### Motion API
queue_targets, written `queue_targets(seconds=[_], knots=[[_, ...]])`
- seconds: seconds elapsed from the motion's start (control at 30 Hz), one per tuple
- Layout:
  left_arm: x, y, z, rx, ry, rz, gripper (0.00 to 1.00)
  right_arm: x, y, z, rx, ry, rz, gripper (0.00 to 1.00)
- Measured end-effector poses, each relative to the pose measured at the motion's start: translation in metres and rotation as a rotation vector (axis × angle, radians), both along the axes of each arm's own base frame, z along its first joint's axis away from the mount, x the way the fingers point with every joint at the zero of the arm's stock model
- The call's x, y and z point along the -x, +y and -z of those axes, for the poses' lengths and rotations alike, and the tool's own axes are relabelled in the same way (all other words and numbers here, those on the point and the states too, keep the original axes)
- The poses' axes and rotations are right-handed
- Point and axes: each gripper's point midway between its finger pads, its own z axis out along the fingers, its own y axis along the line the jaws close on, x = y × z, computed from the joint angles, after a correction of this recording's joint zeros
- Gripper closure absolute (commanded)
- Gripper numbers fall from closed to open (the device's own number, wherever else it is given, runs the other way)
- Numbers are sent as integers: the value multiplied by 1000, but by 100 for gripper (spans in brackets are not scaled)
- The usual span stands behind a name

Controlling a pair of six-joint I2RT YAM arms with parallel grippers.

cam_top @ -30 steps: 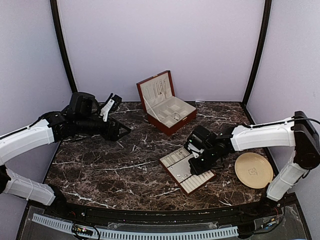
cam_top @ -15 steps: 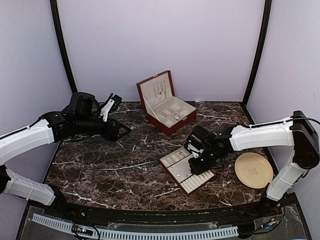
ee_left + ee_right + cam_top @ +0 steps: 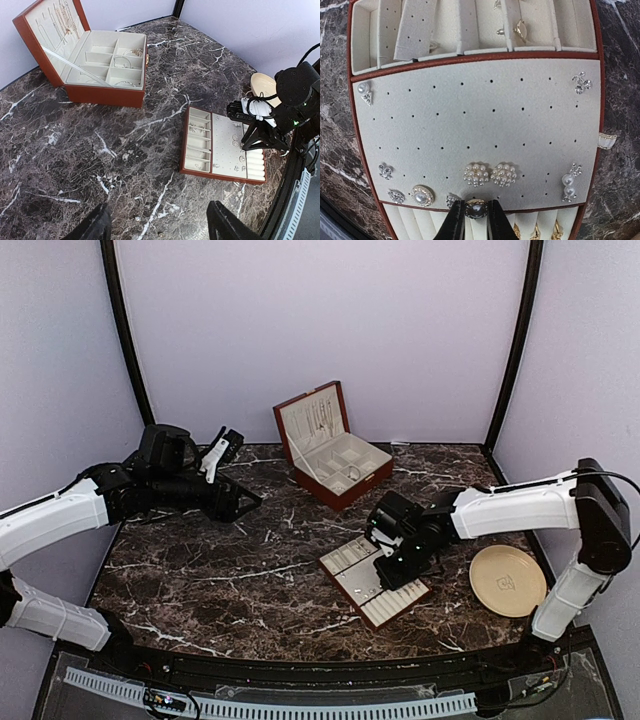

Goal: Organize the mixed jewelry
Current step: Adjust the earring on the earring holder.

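On the dark marble worktop (image 3: 230, 570), the right gripper (image 3: 475, 220) hangs low over a red-brown tray (image 3: 360, 585) with cream lining. Its jaws are pinched on a small round silvery piece (image 3: 476, 208), which sits at the seam between the tray's perforated stud panel and the ring rolls at its near edge. Most of the mixed jewelry in view rests on that panel. Two pearl-cluster studs (image 3: 490, 175) lie side by side just above the held piece, and a rimmed pearl stud (image 3: 421, 195) sits near the lower left. A cherry-shaped sparkly stud (image 3: 581, 82) is at the upper right, with a pearl drop (image 3: 568, 182) at the lower right. A few more specks lie in the narrow slots at the tray's far end. The left gripper (image 3: 159, 226) hovers well apart at the back left of the worktop with its jaws spread wide and nothing between them. An open jewelry box (image 3: 330, 455) stands at the back centre, with fine chains on its raised lid and thin loops in its compartments. A round beige plate (image 3: 508, 580) sits to the right of the tray.
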Motion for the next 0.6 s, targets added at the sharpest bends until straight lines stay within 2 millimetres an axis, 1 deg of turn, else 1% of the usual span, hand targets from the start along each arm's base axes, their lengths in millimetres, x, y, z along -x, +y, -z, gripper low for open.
queue_targets(seconds=[0.2, 0.43, 0.6], knots=[[0, 0, -1, 1, -2, 0, 32, -1, 1, 0, 29, 16, -11, 84], [1, 1, -3, 4, -6, 0, 32, -1, 0, 0, 43, 20, -16, 72], [1, 1, -3, 4, -6, 0, 33, -2, 0, -1, 42, 18, -4, 68]])
